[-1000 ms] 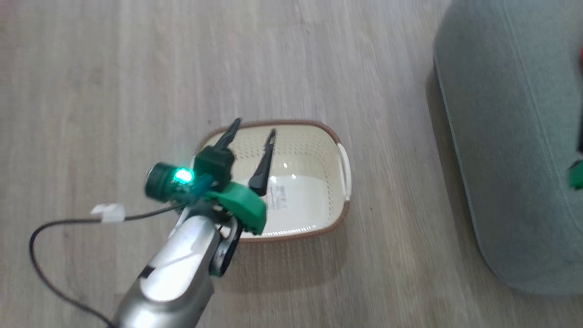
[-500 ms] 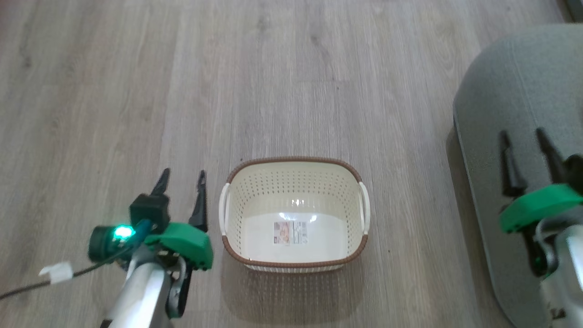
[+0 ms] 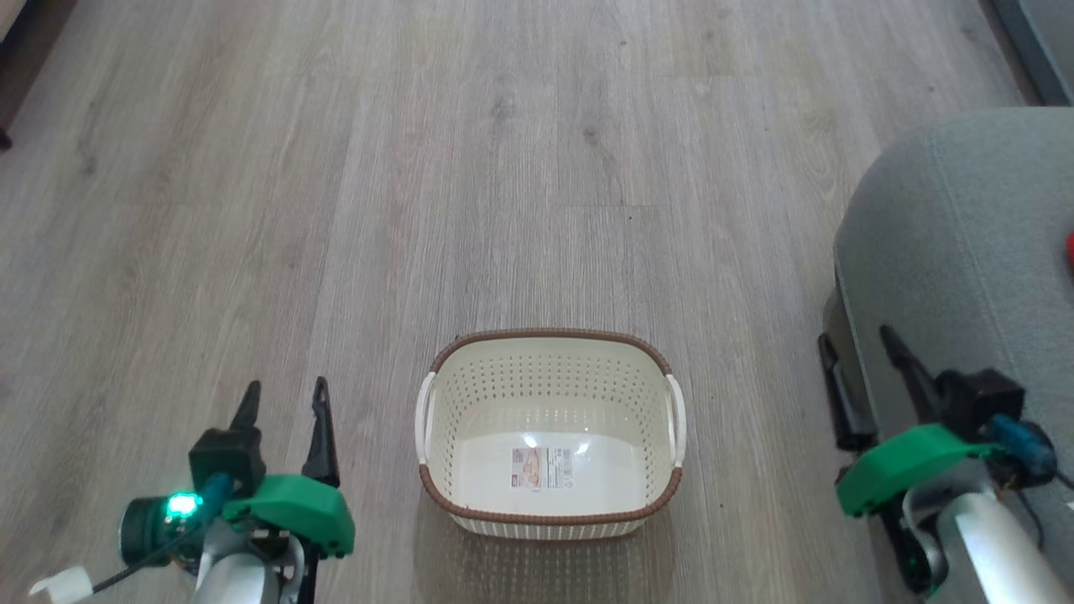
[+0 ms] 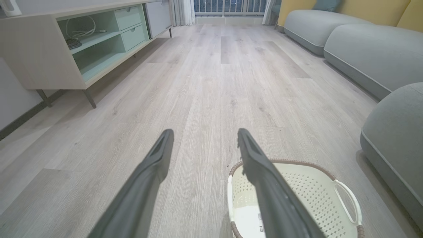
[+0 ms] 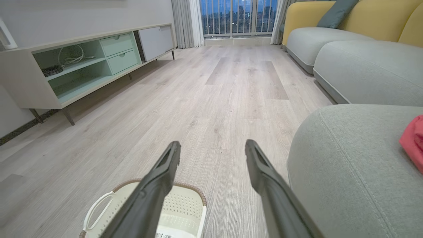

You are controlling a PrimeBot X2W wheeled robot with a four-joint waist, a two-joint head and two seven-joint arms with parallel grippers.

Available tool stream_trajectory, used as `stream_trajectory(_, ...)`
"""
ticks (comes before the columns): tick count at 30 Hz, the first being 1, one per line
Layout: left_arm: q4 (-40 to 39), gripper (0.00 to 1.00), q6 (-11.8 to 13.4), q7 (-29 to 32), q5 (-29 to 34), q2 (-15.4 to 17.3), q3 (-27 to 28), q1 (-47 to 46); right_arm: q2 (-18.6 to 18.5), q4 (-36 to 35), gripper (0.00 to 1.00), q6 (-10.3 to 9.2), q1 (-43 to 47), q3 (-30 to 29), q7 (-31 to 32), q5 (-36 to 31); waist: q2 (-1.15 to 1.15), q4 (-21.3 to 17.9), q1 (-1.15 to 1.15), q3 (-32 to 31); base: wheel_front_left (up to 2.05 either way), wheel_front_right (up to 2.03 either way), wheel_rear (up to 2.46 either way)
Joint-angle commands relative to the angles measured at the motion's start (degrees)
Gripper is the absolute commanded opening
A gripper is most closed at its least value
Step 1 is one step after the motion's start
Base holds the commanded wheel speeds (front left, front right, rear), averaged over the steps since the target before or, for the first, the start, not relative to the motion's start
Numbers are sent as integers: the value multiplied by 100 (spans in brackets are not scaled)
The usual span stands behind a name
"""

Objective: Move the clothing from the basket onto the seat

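The cream basket [image 3: 550, 382] with a brown rim stands on the wood floor, with nothing but its label sticker inside; it also shows as the basket [image 4: 310, 191] and the basket [image 5: 180, 205] in the wrist views. The grey-green seat [image 3: 956, 252] fills the right side, and red clothing [image 5: 413, 140] lies on it, a sliver of clothing [image 3: 1070, 249] at the head view's right edge. My left gripper [image 3: 285, 393] is open to the left of the basket. My right gripper [image 3: 856, 344] is open at the seat's near-left edge. Both hold nothing.
A pale low cabinet [image 4: 66, 49] with mint-green shelves lines the left wall. More grey seats [image 5: 363, 66] and yellow cushions [image 5: 373, 16] run along the right. Open wood floor [image 3: 503, 168] stretches ahead toward a balcony door.
The head camera has swung, shifting the whole picture. My left gripper has drawn back from over the basket to its left side. My right gripper has come into view beside the seat.
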Motion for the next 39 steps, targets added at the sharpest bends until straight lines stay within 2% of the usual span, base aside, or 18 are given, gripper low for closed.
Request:
stream_trajectory(1, -266, 100, -60, -29, 71, -5, 303, -143, 10, -184, 100, -2, -91, 136, -52, -53, 0, -11, 1, -23, 0, 0, 0)
stream_trajectory(7, -417, 100, -149, -29, 157, -98, 560, 88, 110, -166, 100, -2, 45, 131, -52, -53, 0, -15, 1, -89, 0, 0, 0)
stream_trajectory(20, -529, 100, -360, -29, 301, -165, 713, 231, 150, -124, 100, -2, 94, 49, -52, -79, 0, 12, 1, -103, 0, 0, 0)
stream_trajectory(21, -321, 0, -370, 0, 277, -174, 524, 423, 178, 39, 0, 0, 233, -45, 1, -32, 0, 11, 1, -102, 0, 0, 0)
stream_trajectory(26, 28, 0, -387, 34, 223, -187, 538, 567, 227, 356, 0, 0, 377, -15, 30, 17, 0, 16, 1, -103, 0, 0, 0)
stream_trajectory(39, -40, 0, -495, 258, -665, -185, 628, 503, 289, 206, 0, 0, 378, -129, 250, 814, 0, -19, 1, -93, 0, 0, 0)
